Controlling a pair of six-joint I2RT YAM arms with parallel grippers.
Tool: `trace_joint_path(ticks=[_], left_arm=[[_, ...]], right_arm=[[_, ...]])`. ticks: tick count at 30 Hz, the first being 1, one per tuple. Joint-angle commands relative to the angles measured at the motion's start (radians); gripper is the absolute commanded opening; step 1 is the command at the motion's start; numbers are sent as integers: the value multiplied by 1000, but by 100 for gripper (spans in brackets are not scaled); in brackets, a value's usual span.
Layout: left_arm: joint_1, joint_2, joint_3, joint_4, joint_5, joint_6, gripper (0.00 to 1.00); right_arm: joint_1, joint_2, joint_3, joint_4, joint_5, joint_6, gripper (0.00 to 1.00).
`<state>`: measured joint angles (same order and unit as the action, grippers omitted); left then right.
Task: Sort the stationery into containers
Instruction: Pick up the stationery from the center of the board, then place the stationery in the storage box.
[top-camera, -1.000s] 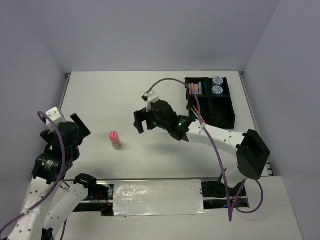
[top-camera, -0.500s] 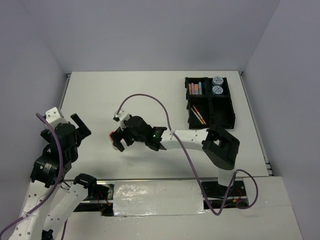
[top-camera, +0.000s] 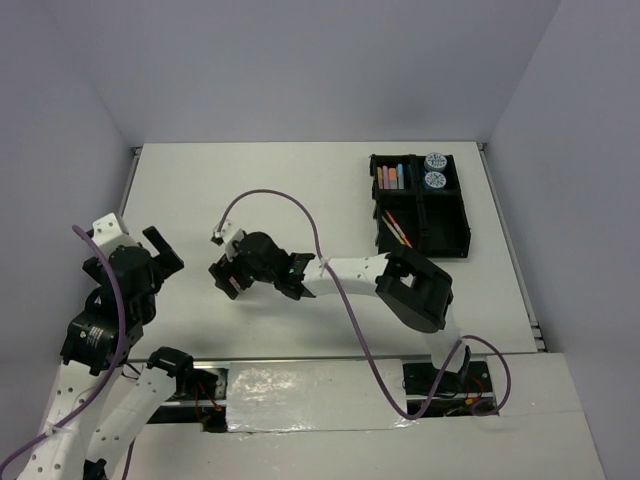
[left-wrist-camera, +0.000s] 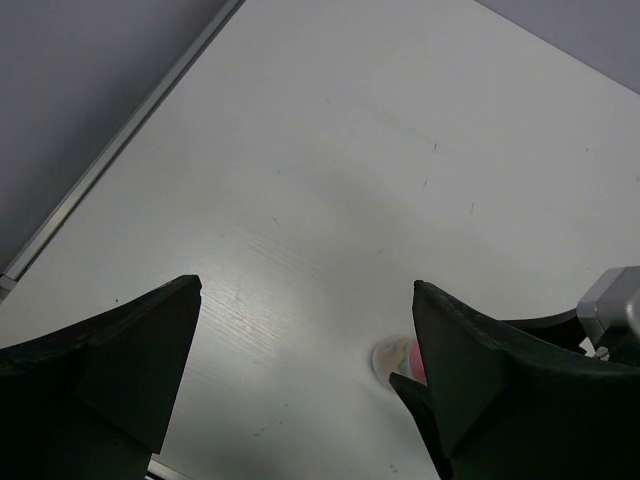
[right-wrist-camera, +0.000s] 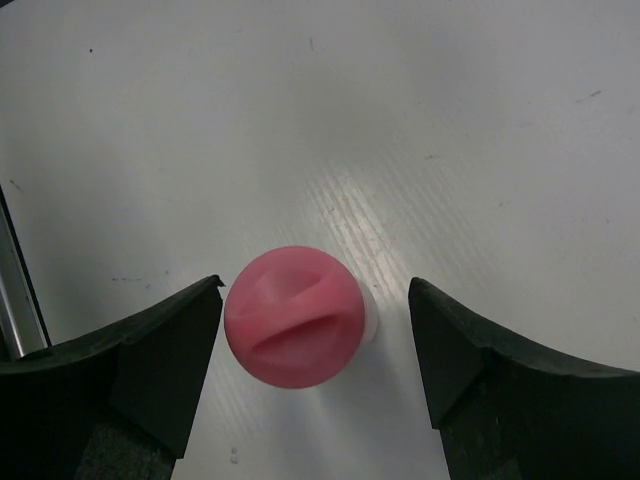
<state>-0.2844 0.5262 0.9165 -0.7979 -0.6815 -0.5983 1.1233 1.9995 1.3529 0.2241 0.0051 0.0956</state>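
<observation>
The white table (top-camera: 250, 190) is the biggest thing here. The right arm (top-camera: 350, 270) reaches far across it to the left side. The left arm (top-camera: 100, 320) is bent up over the near left corner.

A black tray (top-camera: 448, 228) sits at the far right of the table. It has four boxes inside. The far left box holds short colored sticks (top-camera: 392, 177) lying side by side. The far right box holds two round blue-and-white tubs (top-camera: 434, 180), one behind the other. The near left box holds thin pens (top-camera: 399, 230), lying slanted.

The pink bottle (right-wrist-camera: 293, 315) is on the table, left of the middle and well apart from the tray. The right gripper (right-wrist-camera: 315, 300) is down around it with its fingers spread wide. One finger is just beside the cap, and the other is farther off. Nothing is pinching the bottle.

The left gripper (left-wrist-camera: 305, 320) is spread wide too, over bare table with nothing in it.

One second ago the right gripper was up near the middle of the table, and the bottle stood alone. Half a second ago it got to the bottle. Now it is around the bottle. The left arm has hardly moved, and the tray holds the same things.
</observation>
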Motion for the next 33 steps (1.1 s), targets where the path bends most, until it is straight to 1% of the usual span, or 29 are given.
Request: trace_joint_path(ticks=[1, 2, 5, 6, 7, 8, 9, 10, 11, 13, 14, 15, 16, 17, 19, 20, 21, 23, 24, 27, 28, 29, 30, 33], left_arm=[[5, 0, 2, 42, 10, 29, 99], [5, 0, 1, 43, 11, 31, 99], [5, 0, 1, 46, 17, 34, 99], [5, 1, 2, 46, 16, 34, 99], [4, 1, 1, 46, 16, 34, 99], [5, 1, 1, 46, 17, 34, 99], [5, 3, 1, 48, 17, 34, 99], [5, 3, 1, 51, 20, 37, 99], [5, 3, -1, 51, 23, 37, 99], [5, 6, -4, 63, 40, 48, 99], [5, 12, -8, 68, 52, 52, 99], [5, 17, -13, 77, 68, 61, 99], [4, 23, -19, 89, 127, 86, 99], [2, 43, -36, 130, 169, 101, 99], [-15, 79, -45, 161, 256, 144, 99], [-24, 137, -41, 169, 311, 155, 99], [-33, 167, -35, 163, 330, 161, 99], [-35, 246, -21, 149, 341, 166, 97], [-36, 265, -16, 146, 344, 166, 99], [-39, 297, -14, 147, 367, 173, 99], [-41, 296, -16, 149, 372, 175, 99], [-42, 288, -19, 152, 375, 176, 99], [-45, 282, -21, 157, 376, 175, 99], [-56, 270, -25, 161, 376, 176, 99]], right_arm=[[4, 30, 71, 40, -20, -22, 81], [4, 38, 68, 55, -25, -23, 72], [3, 42, 55, 67, -31, -17, 55], [3, 41, 54, 63, -33, -20, 38], [3, 36, 42, 66, -30, -22, 29], [4, 21, 31, 78, -15, -22, 5], [3, 7, -1, 86, -7, -16, 0], [3, -14, -29, 104, -5, -17, 0], [1, -65, -53, 135, 36, -19, 0], [-16, -128, -109, 132, 58, -34, 0], [-48, -201, -123, 97, 108, -54, 0], [-71, -241, -136, 62, 149, -59, 0], [-98, -283, -167, 32, 182, -62, 0], [-178, -374, -190, -10, 237, -53, 0], [-273, -479, -283, -40, 256, -28, 0], [-322, -536, -316, -57, 271, -4, 0], [-411, -642, -375, -63, 321, -4, 0], [-502, -740, -415, -106, 367, 1, 0], [-578, -813, -423, -138, 399, 6, 0], [-675, -883, -432, -184, 468, -11, 0], [-732, -896, -434, -196, 524, -11, 0], [-765, -897, -433, -201, 553, -4, 0], [-831, -889, -434, -204, 568, 4, 0], [-934, -866, -434, -212, 533, 47, 0]])
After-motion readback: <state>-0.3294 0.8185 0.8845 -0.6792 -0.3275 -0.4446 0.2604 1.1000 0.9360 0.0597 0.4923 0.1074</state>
